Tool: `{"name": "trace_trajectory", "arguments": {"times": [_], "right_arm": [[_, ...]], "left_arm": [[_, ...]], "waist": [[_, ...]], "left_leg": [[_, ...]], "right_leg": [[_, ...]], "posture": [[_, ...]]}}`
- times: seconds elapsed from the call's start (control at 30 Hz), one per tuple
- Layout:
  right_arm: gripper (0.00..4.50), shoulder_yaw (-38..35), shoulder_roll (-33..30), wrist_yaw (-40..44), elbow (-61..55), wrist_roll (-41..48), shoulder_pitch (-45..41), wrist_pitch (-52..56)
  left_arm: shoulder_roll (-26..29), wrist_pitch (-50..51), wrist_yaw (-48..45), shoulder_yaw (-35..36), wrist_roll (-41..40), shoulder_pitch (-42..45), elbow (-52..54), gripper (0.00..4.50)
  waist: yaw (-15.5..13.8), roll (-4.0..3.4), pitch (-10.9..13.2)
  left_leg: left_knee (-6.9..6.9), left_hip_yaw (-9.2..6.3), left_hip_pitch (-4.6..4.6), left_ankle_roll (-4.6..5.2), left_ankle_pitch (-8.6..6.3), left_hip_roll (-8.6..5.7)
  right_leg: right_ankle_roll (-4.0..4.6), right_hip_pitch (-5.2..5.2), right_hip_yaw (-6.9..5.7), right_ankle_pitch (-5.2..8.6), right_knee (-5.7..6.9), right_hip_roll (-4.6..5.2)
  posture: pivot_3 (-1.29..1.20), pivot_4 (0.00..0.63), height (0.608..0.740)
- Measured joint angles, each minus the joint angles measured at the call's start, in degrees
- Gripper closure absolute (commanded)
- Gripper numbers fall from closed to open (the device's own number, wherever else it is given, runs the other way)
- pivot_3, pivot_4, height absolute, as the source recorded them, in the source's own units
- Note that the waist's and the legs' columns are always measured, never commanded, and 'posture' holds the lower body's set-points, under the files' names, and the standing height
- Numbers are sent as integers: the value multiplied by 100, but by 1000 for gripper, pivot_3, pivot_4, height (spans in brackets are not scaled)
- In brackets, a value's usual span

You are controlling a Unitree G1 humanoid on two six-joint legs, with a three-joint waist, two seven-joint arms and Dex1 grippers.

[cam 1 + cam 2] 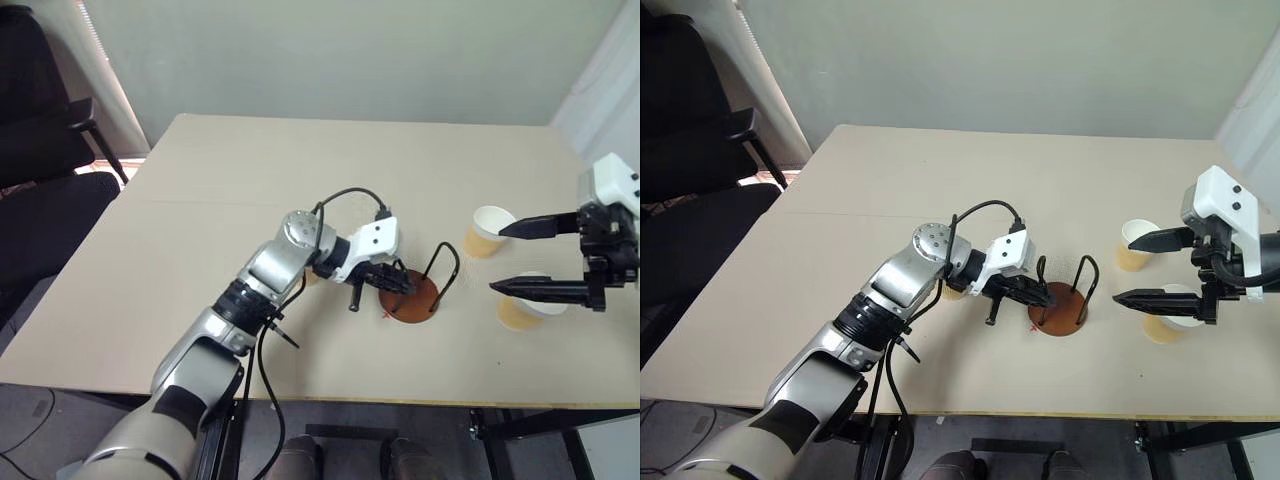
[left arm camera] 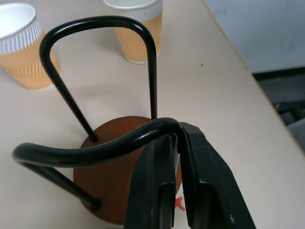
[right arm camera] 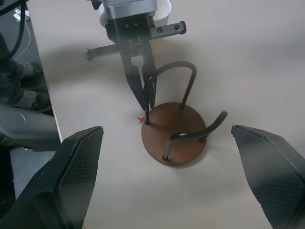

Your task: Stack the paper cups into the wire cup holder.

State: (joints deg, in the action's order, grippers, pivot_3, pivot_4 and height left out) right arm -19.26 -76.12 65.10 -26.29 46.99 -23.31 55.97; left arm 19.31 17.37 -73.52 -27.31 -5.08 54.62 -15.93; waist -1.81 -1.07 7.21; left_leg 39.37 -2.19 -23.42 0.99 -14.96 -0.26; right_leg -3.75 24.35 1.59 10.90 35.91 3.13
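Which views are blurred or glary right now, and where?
Left wrist view: the left pincer near the lens looks soft, the black wire loop of the cup holder sharp. Right wrist view: right pincer fingers blurred, the reddish-brown disc base clear. No glare.

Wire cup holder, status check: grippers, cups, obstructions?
Left gripper pinching a loop of the wire cup holder. Right gripper open, empty, above two paper cups. Holder empty, nothing blocking.

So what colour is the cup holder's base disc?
Reddish-brown, under black wire loops; the wire cup holder shows best in the right wrist view.
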Motion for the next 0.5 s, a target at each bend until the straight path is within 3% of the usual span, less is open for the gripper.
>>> {"name": "trace_trajectory", "arguments": {"times": [0.2,0.33,0.5], "right_arm": [[0,137,0,2,149,-144,-83,-251],[0,666,2,16,760,-741,-304,-816],[0,1578,220,169,1593,-1543,-1293,-1497]], "left_arm": [[361,-174,-19,-16,222,-157,-56,1531],[523,-246,95,218,279,-80,-87,125],[689,262,-127,708,-169,-5,15,52]], "waist": [[16,-1,0],[15,-1,0],[36,-2,0]], "left_leg": [[-1,-1,1,3,-1,0],[0,-3,-1,8,-4,0],[-10,1,-7,13,-8,0]], "right_leg": [[2,1,1,1,0,-1],[1,1,1,0,-2,2],[2,17,0,0,-1,4]], "posture": [[0,150,740],[0,150,740],[0,150,740]]}}
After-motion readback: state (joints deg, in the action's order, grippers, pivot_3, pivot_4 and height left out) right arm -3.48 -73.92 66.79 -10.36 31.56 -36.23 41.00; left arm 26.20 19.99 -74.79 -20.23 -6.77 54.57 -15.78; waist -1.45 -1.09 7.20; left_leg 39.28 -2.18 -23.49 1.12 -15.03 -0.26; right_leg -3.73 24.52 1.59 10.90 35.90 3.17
